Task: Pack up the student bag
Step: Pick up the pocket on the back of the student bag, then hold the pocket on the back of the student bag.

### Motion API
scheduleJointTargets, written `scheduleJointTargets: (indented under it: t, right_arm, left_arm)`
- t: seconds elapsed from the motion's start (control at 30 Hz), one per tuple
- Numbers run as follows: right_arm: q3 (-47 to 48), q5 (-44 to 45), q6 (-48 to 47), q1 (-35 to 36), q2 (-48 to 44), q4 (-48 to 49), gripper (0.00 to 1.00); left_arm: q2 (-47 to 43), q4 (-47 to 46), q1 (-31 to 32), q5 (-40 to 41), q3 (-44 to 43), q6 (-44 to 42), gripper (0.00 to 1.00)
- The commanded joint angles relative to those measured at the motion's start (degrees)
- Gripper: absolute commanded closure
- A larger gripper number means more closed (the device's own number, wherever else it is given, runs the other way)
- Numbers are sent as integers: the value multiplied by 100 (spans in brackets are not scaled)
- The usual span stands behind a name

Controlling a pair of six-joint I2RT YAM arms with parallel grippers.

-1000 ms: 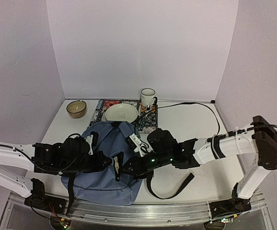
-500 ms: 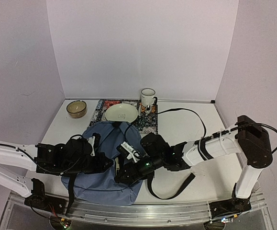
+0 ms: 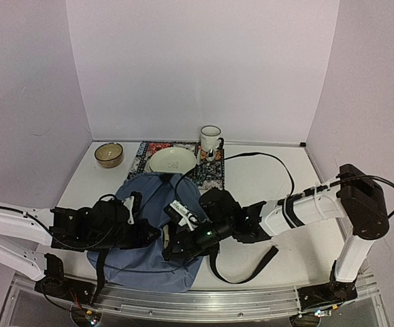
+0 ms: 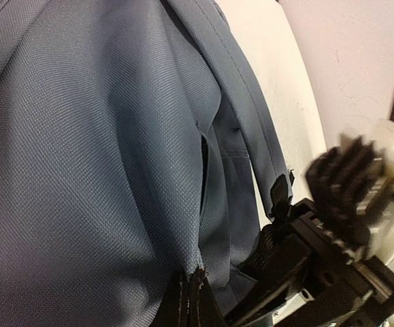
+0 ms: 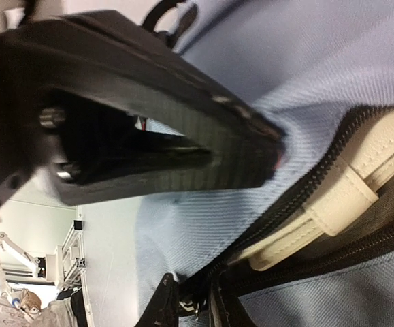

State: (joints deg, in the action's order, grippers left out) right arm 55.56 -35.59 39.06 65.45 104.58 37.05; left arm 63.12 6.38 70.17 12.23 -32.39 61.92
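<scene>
The slate-blue student bag [image 3: 145,204] lies flat near the table's front left. My left gripper [image 3: 150,235] rests on its middle. In the left wrist view the left gripper [image 4: 191,285] is shut, pinching a fold of the bag's fabric [image 4: 115,170]. My right gripper [image 3: 174,244] reaches in from the right, close against the left one. In the right wrist view the right gripper [image 5: 191,300] has its jaws shut on the metal zipper pull [image 5: 197,310] at the end of the black zipper [image 5: 305,180]. A cream strap-like piece [image 5: 333,204] shows inside the gaping zip.
At the back sit a white mug [image 3: 211,138], a cream plate [image 3: 173,161] on a patterned mat [image 3: 211,177], and a small brown bowl [image 3: 108,154]. A black cable [image 3: 278,160] loops at the back right. A black bag strap [image 3: 251,267] trails right of the bag.
The right arm has slid left and nearer the front edge over the bag, and its jaws have narrowed onto the zipper pull. The left gripper has kept its pinch in place.
</scene>
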Motion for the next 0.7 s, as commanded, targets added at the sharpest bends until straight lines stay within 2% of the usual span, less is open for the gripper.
scheduleJointTargets:
  t: [0.0,0.17,0.37,0.57,0.67]
  right_arm:
    - [7,54,-140,33,-521,253,83]
    - [28,71,-110,33,-545,261,82]
    - [44,118,-54,30,-440,255,84]
    - [-180,869,-12,12,-665,23,99]
    - [-266,1293,20,4,-807,-175,100]
  left_arm:
    - [-97,-170,28,43,22,58,100]
    - [-35,-137,29,34,-31,44,100]
    - [-4,-118,30,2,-74,5,100]
    - [-43,-92,29,-1,-63,-6,100]
    - [-64,-55,31,-9,-50,-19,100]
